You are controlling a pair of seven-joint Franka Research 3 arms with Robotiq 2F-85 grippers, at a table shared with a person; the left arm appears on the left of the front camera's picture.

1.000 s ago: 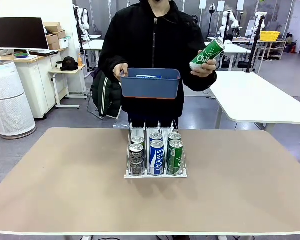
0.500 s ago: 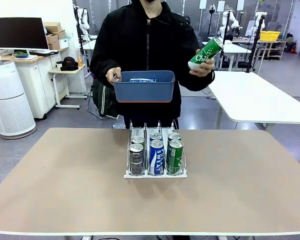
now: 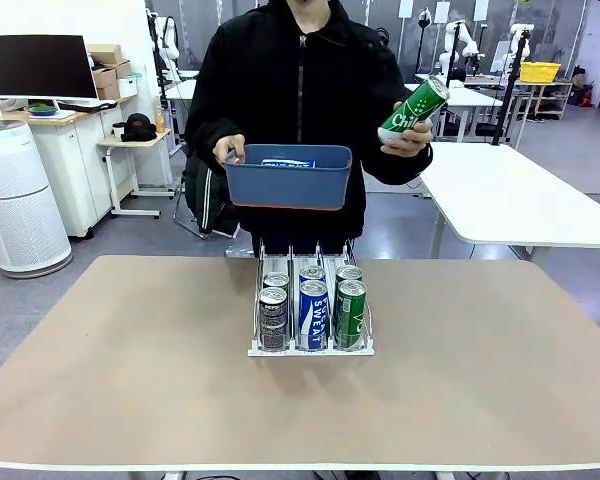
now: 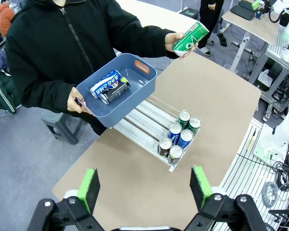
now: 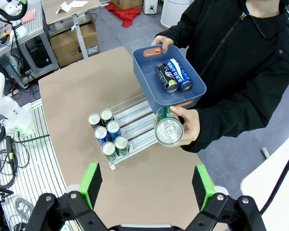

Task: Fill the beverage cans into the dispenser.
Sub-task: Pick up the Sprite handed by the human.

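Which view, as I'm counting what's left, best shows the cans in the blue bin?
Left wrist view: looks down into the blue bin, showing two cans side by side. The right wrist view shows both too; the front view, a blue sliver over the rim.

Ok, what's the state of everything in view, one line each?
dispenser: on the table, front of each lane filled, back bare.
six cans: upright in the dispenser, two a lane.
green can: tilted, in the person's hand, off the table.
blue bin: held up by the person's other hand, two cans lying inside.
left gripper: open, empty.
right gripper: open, empty.
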